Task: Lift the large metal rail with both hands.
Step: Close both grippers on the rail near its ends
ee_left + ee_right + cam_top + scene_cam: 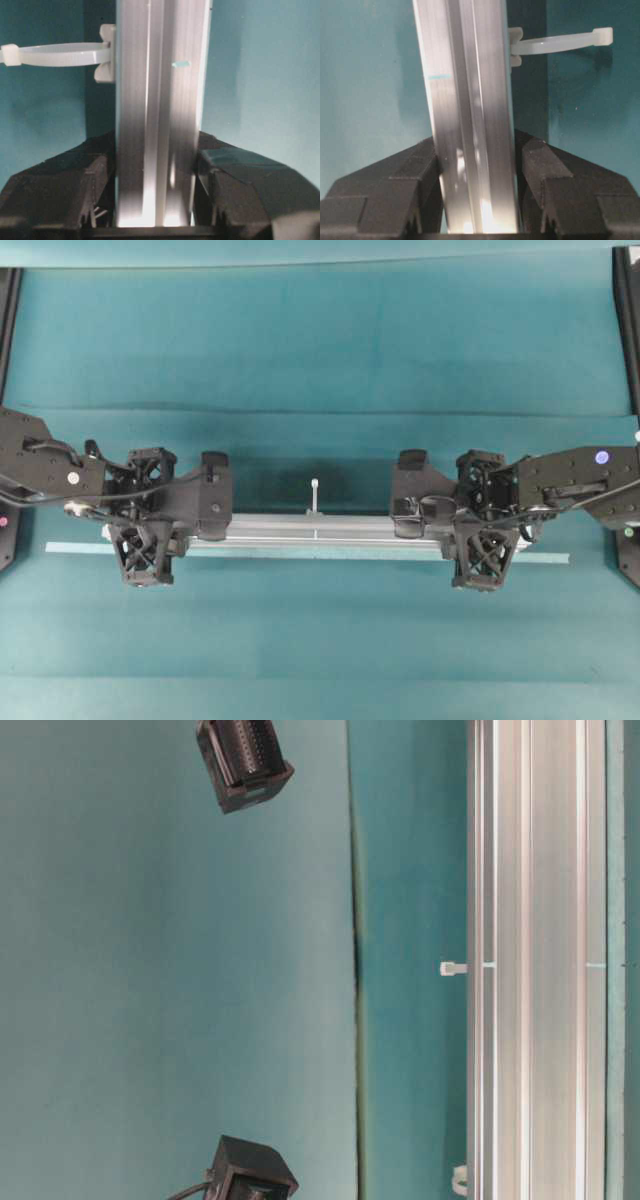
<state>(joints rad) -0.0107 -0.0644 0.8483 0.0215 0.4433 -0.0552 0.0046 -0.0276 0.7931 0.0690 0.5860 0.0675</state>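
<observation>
**Both end effectors clamped on the grooved rail**

Large metal rail (pixel 320 530): long silver aluminium extrusion with lengthwise grooves, lying left to right across the middle of the teal worktop (pixel 320 360), nearer the front edge than the back. Whether it rests on the surface or sits just clear of it cannot be told from these views.

White peg (pixel 315 495): stands up from the rail's far edge at mid-length. Wrist views show similar white zip-tie-like pegs (pixel 55 54) (pixel 560 42) sticking out sideways from the rail.

Thin pale teal strip (pixel 75 549): flat, just beside the rail's near edge, its ends reaching past the rail toward the left and right edges of the worktop.

Left end effector (pixel 145 515): over the rail's left end. Wrist view shows its black fingers (pixel 60 185) pressed against both sides of the rail, gripping it.

Right end effector (pixel 480 520): over the rail's right end. Its fingers (pixel 390 185) likewise sit tight against both faces of the rail, gripping it.

Table-level view: rail runs vertically along the right side; two black camera housings (pixel 243 760) show at top and bottom.
</observation>
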